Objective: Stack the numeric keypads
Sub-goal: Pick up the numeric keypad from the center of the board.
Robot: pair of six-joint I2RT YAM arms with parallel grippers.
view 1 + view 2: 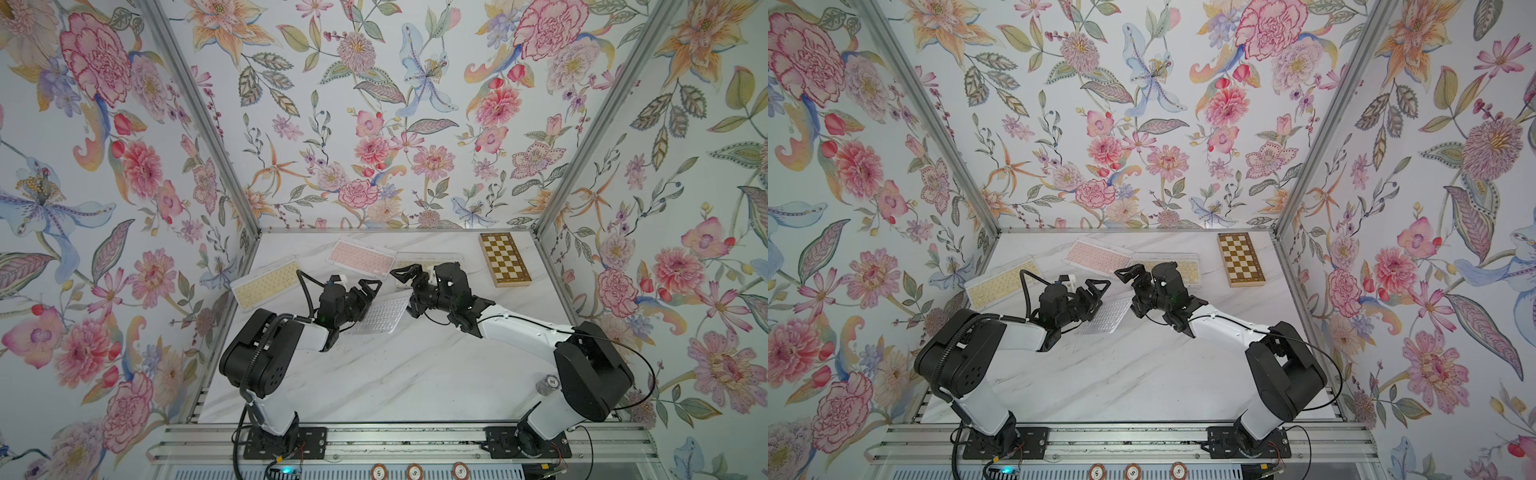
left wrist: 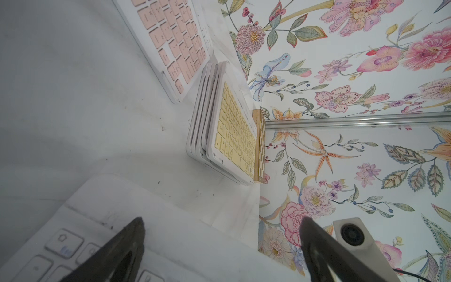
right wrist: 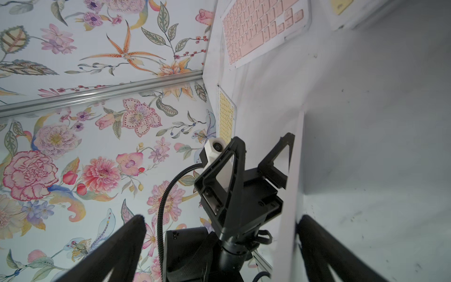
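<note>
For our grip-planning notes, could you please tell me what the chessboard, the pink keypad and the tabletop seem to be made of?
Chessboard: probably wood, matte, judging by brown-and-cream squares and a pale bamboo-coloured edge. Pink keypad: likely plastic, with a smooth white frame and matte pink keys. Tabletop: white with grey veining, marble or marble-look laminate.
</note>
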